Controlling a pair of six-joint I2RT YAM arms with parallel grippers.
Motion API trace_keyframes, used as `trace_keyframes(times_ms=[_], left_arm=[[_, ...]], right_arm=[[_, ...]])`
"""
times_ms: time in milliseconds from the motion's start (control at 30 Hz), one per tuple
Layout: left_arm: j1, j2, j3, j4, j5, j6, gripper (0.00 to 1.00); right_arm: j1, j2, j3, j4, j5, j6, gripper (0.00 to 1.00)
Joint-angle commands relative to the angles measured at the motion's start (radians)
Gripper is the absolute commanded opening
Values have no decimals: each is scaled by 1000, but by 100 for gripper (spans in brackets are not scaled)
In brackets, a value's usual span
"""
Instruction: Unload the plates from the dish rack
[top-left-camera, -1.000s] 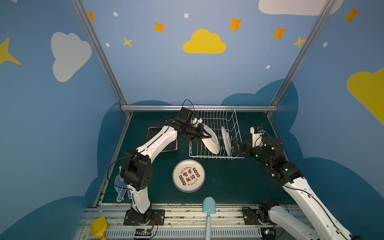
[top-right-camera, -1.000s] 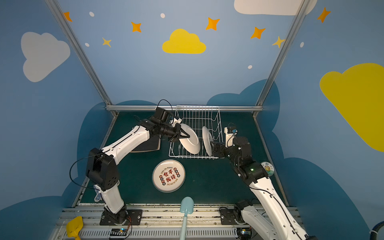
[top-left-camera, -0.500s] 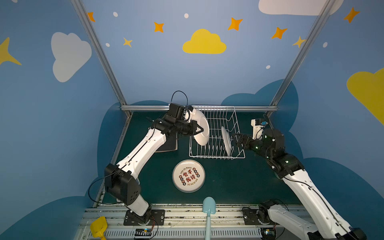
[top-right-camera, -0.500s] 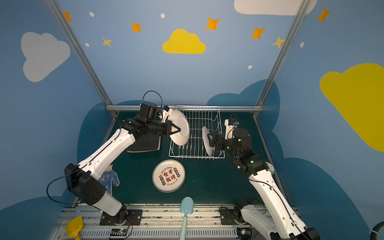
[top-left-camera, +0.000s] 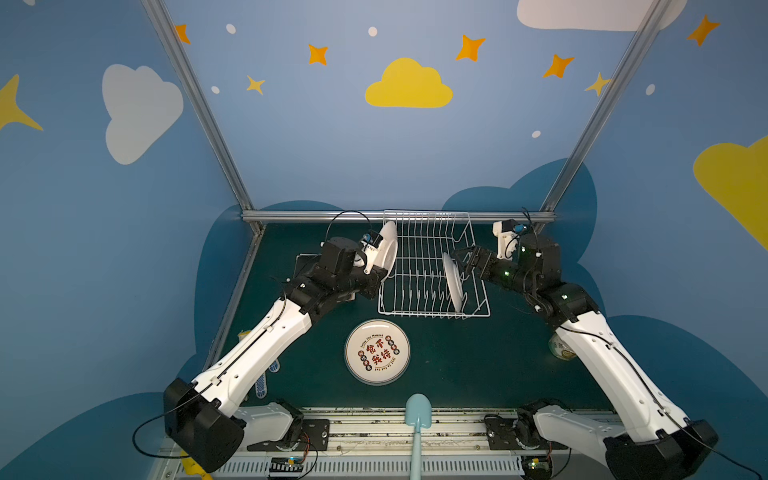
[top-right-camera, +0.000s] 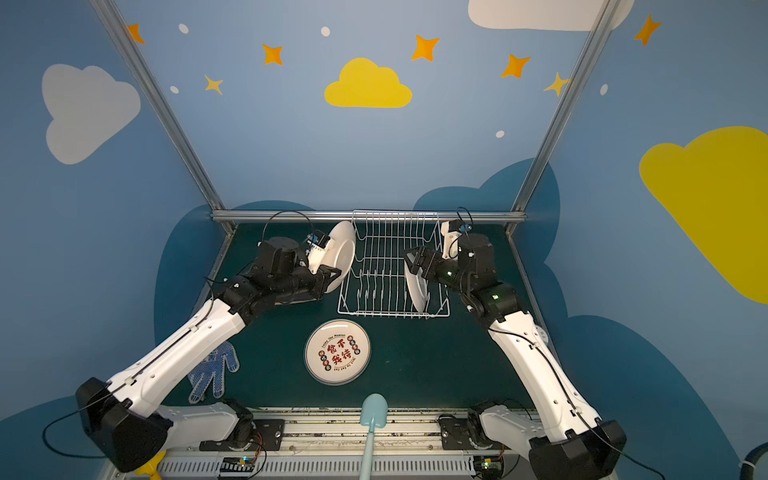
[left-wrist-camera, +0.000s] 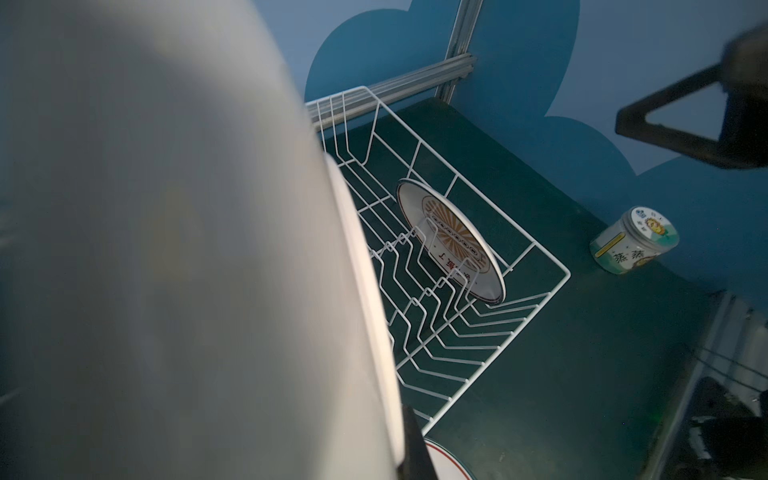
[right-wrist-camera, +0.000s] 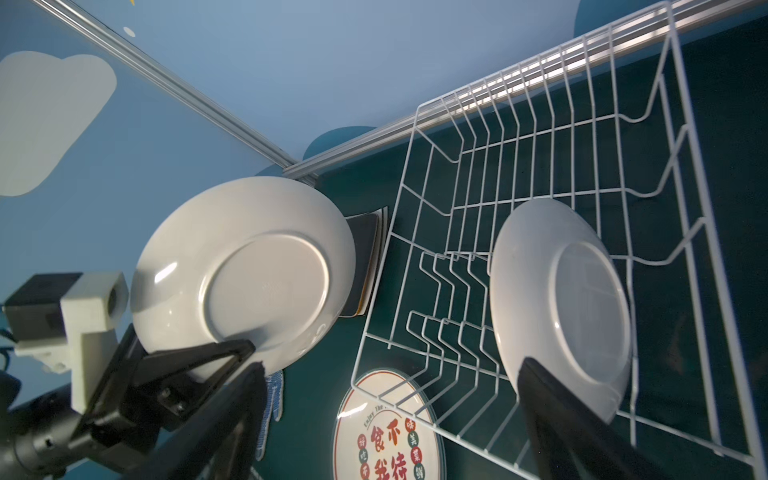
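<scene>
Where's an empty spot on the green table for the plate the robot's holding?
Biggest bare patch: the green table in front of the dish rack, between the printed plate and the right arm. A narrower strip lies between that plate and the glove. Crowded: left of the rack, by the stacked square plates.

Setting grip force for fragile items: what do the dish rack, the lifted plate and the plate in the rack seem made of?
The dish rack: likely white-coated metal wire, judging by thin bent rods. The lifted plate and racked plate: glossy white, with highlights and a foot ring; ceramic or melamine, unclear.
</scene>
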Motion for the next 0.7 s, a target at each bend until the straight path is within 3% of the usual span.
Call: trace_keyframes(times_ms=[0, 300, 667], left_arm=[[-30, -57, -44, 149, -119, 196, 3], [-105, -130, -172, 281, -343, 409, 3], [-212, -139, -265, 383, -467, 704, 3]], right_arm=[[7, 28, 57, 18, -68, 34, 93], [64, 107, 138, 38, -81, 60, 93], [136, 169, 166, 42, -73, 63, 93]])
